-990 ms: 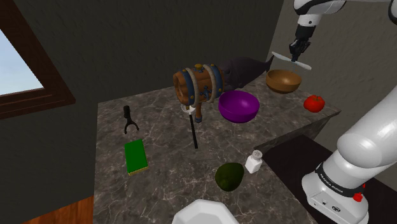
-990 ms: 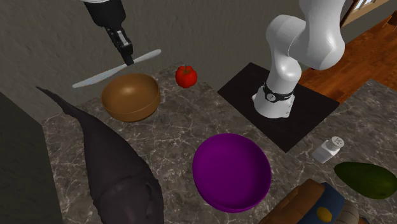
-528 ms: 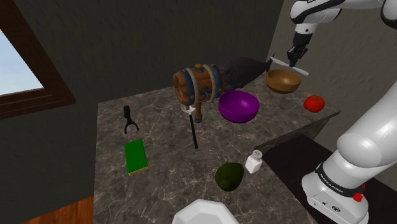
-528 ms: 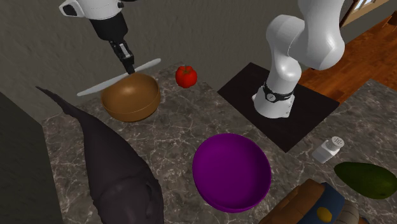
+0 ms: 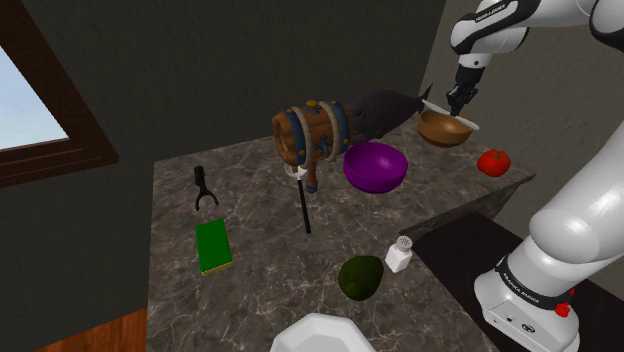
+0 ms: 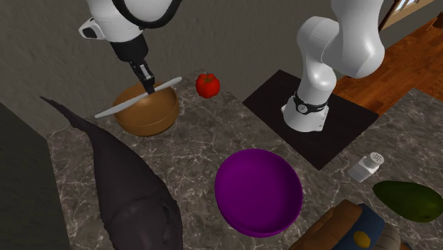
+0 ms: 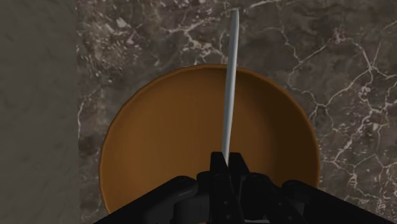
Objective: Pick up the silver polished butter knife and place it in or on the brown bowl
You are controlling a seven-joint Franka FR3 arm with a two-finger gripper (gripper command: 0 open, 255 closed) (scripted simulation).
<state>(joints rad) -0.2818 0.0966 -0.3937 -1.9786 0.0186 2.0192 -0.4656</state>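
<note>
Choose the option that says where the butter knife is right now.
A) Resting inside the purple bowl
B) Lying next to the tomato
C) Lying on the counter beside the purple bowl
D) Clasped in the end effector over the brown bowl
D: the end effector is shut on the butter knife, and the wrist view shows its blade stretching across the brown bowl.

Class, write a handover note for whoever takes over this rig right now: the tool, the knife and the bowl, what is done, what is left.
Tool: shut on the knife.
Knife: held roughly level across the brown bowl, close over its rim; whether they touch cannot be told.
Done: knife picked up and brought over the bowl.
Left: lower it into the bowl, open the tool, pull away.
</note>
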